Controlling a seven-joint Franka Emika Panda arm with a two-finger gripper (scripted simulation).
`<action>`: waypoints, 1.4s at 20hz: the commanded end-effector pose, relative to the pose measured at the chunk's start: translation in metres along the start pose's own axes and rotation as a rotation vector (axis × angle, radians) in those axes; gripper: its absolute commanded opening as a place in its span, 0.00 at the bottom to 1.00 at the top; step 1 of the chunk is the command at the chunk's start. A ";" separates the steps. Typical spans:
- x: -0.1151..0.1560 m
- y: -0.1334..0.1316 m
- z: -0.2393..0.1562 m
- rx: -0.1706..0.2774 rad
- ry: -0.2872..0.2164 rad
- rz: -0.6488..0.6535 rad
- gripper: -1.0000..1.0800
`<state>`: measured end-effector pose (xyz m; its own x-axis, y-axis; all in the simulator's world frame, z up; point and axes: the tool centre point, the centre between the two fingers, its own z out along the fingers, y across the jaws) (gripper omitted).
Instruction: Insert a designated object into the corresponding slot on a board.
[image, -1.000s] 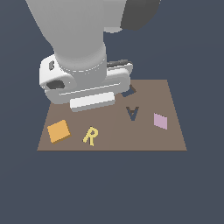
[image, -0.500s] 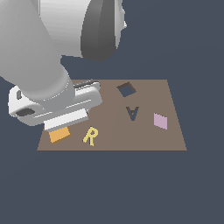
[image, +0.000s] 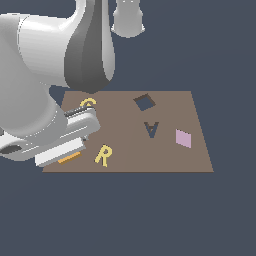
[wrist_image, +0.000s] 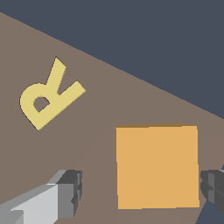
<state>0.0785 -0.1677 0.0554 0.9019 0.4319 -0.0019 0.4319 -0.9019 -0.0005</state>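
Note:
The orange block (wrist_image: 157, 166) lies flat on the board (wrist_image: 100, 144) near its corner, close under the wrist camera. My gripper (wrist_image: 141, 187) is open, with one finger (wrist_image: 70, 192) on either side of the block. One finger stands a gap away from it and the other sits close to its edge. In the exterior view only a sliver of the orange block (image: 69, 158) shows under my hand (image: 57, 145), at the board's (image: 125, 160) near corner on that view's left. The dark diamond slot (image: 144, 102) is uncovered near the board's far edge.
A yellow R (image: 103, 155) lies just beside the orange block, also visible as the R (wrist_image: 48, 96) in the wrist view. A yellow G (image: 88, 104) is half hidden behind the arm. The A-shaped cut-out (image: 151, 129) and a pink tile (image: 183, 138) lie toward the exterior view's right.
The arm has swung from over the board's middle toward the exterior view's left and lowered over the orange block. The slot, hidden by the hand a second ago, now shows.

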 end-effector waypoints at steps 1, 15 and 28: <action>0.002 0.006 0.003 0.000 0.001 -0.013 0.96; 0.005 0.014 0.007 0.000 0.002 -0.026 0.96; 0.005 0.014 0.026 0.000 0.002 -0.026 0.00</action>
<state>0.0889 -0.1783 0.0307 0.8905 0.4550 0.0000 0.4550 -0.8905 0.0006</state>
